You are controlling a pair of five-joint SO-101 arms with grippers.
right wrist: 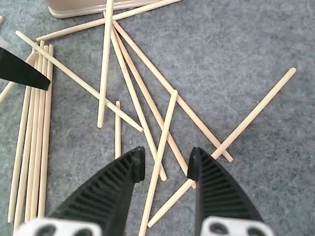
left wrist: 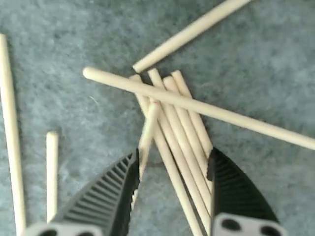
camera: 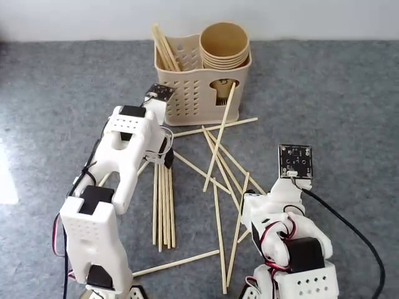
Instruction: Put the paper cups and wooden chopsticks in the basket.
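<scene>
A mottled grey, felt-like fabric mat (camera: 336, 93) covers the tabletop, spreading under and all around the left claw (left wrist: 172, 164) and the right claw (right wrist: 166, 160). Far ahead of both claws, a plain white wall (camera: 75, 18) borders it. Off the left claw's outer side, a bright patch (camera: 6, 180), seemingly light, lies on the mat's edge.

The left gripper (left wrist: 173, 157) is seen with its two black ridged fingers (left wrist: 118, 189) spread apart above a bundle of wooden chopsticks (left wrist: 178, 129), which is laid side by side on a grey felt-like surface (left wrist: 74, 39). The bundle is crossed near its far ends by a single chopstick (left wrist: 216, 112), and a slanted stick (left wrist: 147, 130) is found just beside one fingertip. Another chopstick (left wrist: 192, 32) is placed beyond the bundle, while two more sticks (left wrist: 10, 123) are laid well apart from it at one side.
</scene>
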